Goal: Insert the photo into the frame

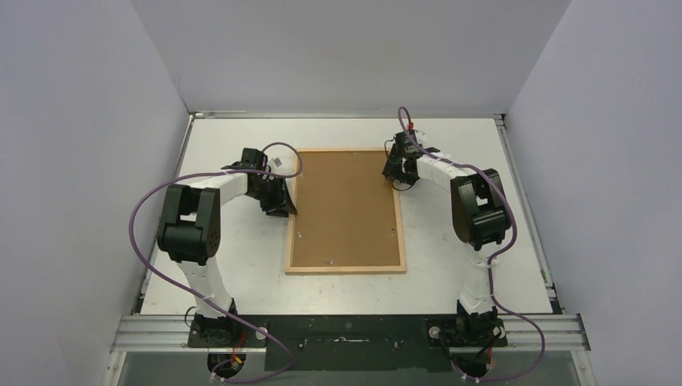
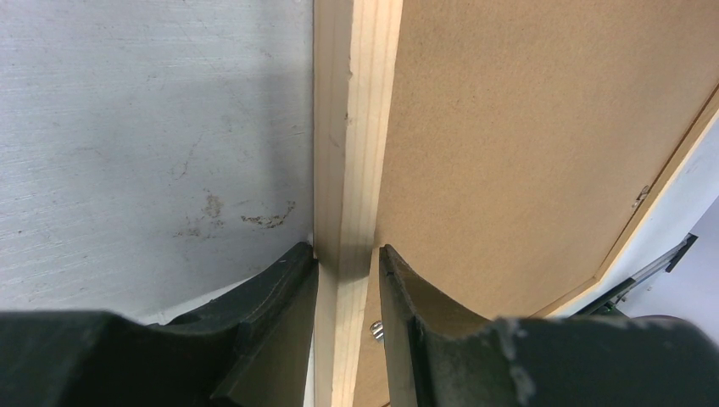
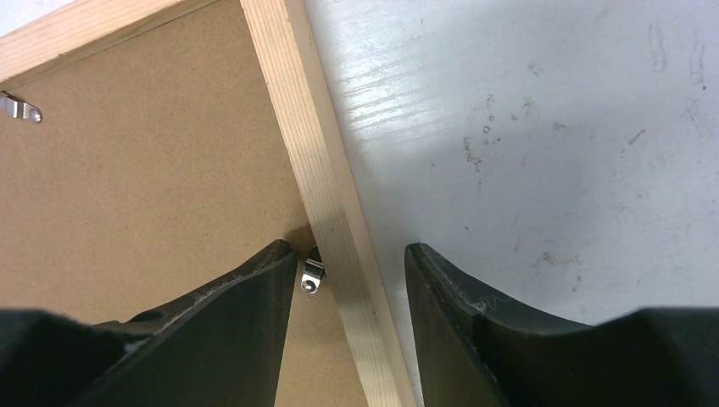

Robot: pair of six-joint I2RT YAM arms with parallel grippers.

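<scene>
At frame (image 1: 346,268) edges | left fingers (image 2: 273,297) part open around left bar | right fingers (image 3: 246,298) apart, straddling right bar

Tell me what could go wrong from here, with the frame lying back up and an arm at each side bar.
The left fingers are part open around one thin bar of the frame while the right fingers stand open around the opposite bar, so a lift now could tilt or twist it. One right finger sits beside a metal clip and might snag it. The backing board covers the opening; the photo is not in view.
</scene>
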